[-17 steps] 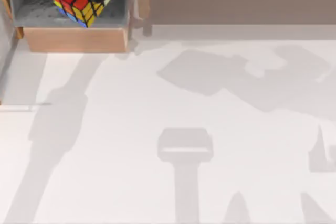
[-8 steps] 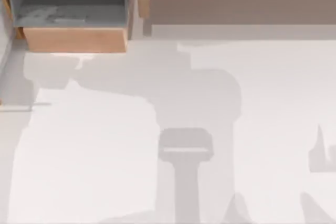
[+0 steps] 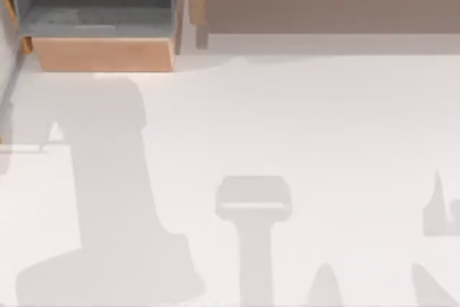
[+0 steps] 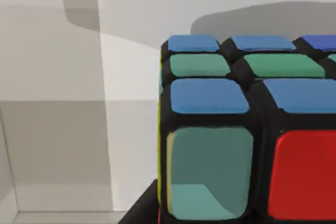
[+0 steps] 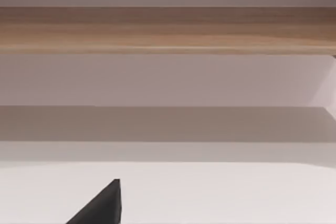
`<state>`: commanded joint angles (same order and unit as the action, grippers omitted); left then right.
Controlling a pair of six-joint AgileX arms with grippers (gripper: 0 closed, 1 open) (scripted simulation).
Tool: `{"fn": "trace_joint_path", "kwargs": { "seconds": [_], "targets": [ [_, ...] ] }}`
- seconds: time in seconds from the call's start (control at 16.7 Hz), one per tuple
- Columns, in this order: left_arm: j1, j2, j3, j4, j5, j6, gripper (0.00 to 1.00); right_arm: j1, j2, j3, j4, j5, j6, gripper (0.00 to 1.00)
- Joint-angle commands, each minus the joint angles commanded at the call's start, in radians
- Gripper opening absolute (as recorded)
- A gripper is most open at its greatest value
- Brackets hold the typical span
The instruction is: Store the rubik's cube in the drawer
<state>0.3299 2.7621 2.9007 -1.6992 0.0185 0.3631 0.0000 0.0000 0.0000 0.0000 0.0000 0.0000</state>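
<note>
Looking from our left wrist, we see the rubik's cube (image 4: 247,129) right up against the camera, seemingly in our left gripper, though its fingers' state is beyond telling. Farther off, the drawer (image 3: 100,54) stands open at the table's far left.

Drawer (image 3: 100,54): front panel of light wood with a faint grain, matt; inner walls and floor grey, dull and slightly mottled. Rubik's cube (image 4: 247,129): black body (plastic by its look) with smooth stickers in blue, green and red, a soft sheen on the large green one. Table (image 3: 302,134): plain white, matt; shelf ledge (image 5: 168,30): light wood, fine grain.
</note>
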Motion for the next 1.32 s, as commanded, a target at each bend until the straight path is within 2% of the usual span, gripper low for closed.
{"fn": "trace_joint_path", "kwargs": {
  "seconds": [0.36, 1.14, 1.32],
  "targets": [
    [0.002, 0.008, 0.002, -0.002, 0.001, 0.001, 0.00, 0.000, 0.000, 0.000, 0.000, 0.000, 0.000, 1.00],
    [0.002, 0.008, 0.002, -0.002, 0.001, 0.001, 0.98, 0.000, 0.000, 0.000, 0.000, 0.000, 0.000, 1.00],
    [0.002, 0.008, 0.002, -0.002, 0.001, 0.001, 1.00, 0.000, 0.000, 0.000, 0.000, 0.000, 0.000, 1.00]
  ]
}}
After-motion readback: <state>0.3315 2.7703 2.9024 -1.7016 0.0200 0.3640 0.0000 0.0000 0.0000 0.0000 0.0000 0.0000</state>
